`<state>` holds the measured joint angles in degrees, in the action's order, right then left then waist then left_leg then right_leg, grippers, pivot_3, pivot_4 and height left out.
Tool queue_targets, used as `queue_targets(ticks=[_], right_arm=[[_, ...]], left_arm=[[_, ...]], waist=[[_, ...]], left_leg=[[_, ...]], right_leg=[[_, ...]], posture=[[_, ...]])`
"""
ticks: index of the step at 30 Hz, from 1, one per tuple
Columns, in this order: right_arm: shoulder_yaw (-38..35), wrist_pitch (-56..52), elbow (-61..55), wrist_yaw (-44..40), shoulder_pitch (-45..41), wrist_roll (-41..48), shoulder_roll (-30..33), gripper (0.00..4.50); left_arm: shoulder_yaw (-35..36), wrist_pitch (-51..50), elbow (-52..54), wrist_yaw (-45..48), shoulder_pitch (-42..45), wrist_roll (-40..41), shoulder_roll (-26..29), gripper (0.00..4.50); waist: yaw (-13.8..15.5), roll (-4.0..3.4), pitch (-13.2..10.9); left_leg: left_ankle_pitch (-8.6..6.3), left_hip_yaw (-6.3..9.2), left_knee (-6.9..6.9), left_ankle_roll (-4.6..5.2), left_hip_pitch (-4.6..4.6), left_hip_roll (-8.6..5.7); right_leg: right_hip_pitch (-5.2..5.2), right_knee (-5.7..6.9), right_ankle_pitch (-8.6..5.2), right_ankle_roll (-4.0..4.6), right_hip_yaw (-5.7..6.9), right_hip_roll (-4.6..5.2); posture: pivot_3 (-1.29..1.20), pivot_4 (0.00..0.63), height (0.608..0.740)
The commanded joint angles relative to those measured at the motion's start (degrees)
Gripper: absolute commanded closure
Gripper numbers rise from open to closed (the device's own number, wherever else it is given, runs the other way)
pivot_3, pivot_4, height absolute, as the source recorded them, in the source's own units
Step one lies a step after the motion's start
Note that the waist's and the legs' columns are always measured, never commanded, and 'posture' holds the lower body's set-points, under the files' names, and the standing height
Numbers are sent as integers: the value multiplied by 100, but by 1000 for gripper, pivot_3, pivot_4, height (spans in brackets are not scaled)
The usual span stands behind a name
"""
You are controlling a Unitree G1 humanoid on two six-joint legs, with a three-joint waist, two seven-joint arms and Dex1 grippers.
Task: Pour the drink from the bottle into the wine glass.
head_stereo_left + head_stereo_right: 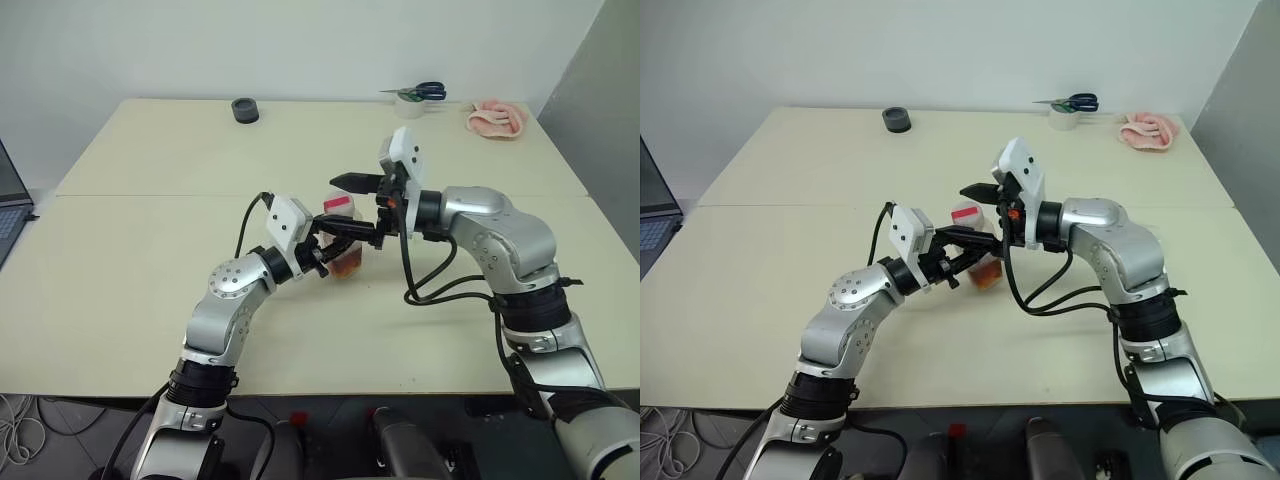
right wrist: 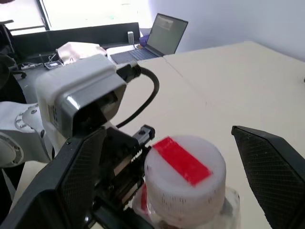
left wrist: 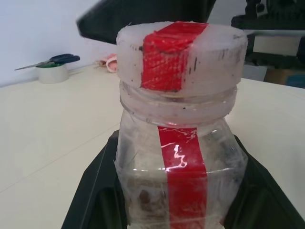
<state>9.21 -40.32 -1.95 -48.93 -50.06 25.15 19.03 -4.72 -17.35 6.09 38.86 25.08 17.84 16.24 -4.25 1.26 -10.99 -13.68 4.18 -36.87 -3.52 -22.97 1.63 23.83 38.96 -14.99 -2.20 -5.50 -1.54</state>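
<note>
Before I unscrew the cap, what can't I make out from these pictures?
- Small clear plastic bottle with red strip: its base is cut off by the left wrist view's edge; in the head views the left tool covers its body.
- Reddish-amber drink: level unclear behind that tool.
- White red-taped cap: contact with the right tool unclear.

We see even, bright, diffuse light over the pale desk (image 1: 150, 290), with only soft shadows under the arms. A small glare streak sits on the bottle (image 3: 181, 157)'s red strip. The close bottle is sharp, the far scissors (image 3: 50, 60) soft.
</note>
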Motion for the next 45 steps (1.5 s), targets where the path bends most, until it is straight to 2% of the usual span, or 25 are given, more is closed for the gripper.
queue_targets(ticks=[1, 12, 27, 35, 38, 43, 44, 45], right_arm=[[-56, 250, 119, 169, -230, -170, -86, 0], [-164, 447, 491, 129, -205, -370, -10, 0], [-169, 109, -3, -426, 62, 116, 351, 0], [-177, -70, -162, -299, 46, 236, 238, 0], [-220, -72, -91, -191, 26, 216, 184, 594], [-223, -18, -57, -88, 13, 171, 163, 2403], [-226, -7, -47, -67, 8, 163, 161, 2617], [-232, -3, -45, -57, 2, 167, 162, 2615]], left_arm=[[18, 136, 190, -22, 118, 25, -36, 2613], [41, 137, 213, -59, 105, 40, -26, 2622], [19, 153, 200, -64, 104, 14, -34, 2629], [23, 143, 215, -75, 94, 15, -33, 2629], [31, 144, 216, -79, 91, 12, -25, 2629], [34, 142, 226, -79, 86, 15, -18, 2629], [34, 140, 229, -80, 85, 16, -18, 2630], [32, 138, 229, -79, 84, 16, -18, 2630]], waist=[[4, 0, 0], [4, 0, 0], [4, 0, 0], [3, 0, 0], [3, 0, 0], [3, 0, 0], [3, 0, 0], [3, 0, 0]], left_leg=[[0, 1, 0, 0, 0, 0], [0, 1, 1, 0, -1, 0], [0, 0, 1, 0, -1, 0], [0, 0, 0, 0, -1, 0], [0, 0, 1, 0, 0, 0], [0, 0, 1, 0, -1, -1], [0, 0, 1, 0, -1, 0], [0, 0, 1, 0, -1, 0]], right_leg=[[0, 0, 0, 0, 1, 0], [1, 0, 0, 1, 0, 0], [0, -1, 0, 0, 0, 0], [0, 0, 0, 0, 0, 0], [0, 0, 0, 0, 0, 0], [0, -1, 0, 0, 0, 0], [0, -1, 0, 0, 0, 0], [0, -1, 0, 0, 0, 0]], posture=[[0, 150, 740], [0, 150, 740], [0, 150, 740], [0, 150, 740], [0, 150, 740], [0, 150, 740], [0, 150, 740], [0, 150, 740]])
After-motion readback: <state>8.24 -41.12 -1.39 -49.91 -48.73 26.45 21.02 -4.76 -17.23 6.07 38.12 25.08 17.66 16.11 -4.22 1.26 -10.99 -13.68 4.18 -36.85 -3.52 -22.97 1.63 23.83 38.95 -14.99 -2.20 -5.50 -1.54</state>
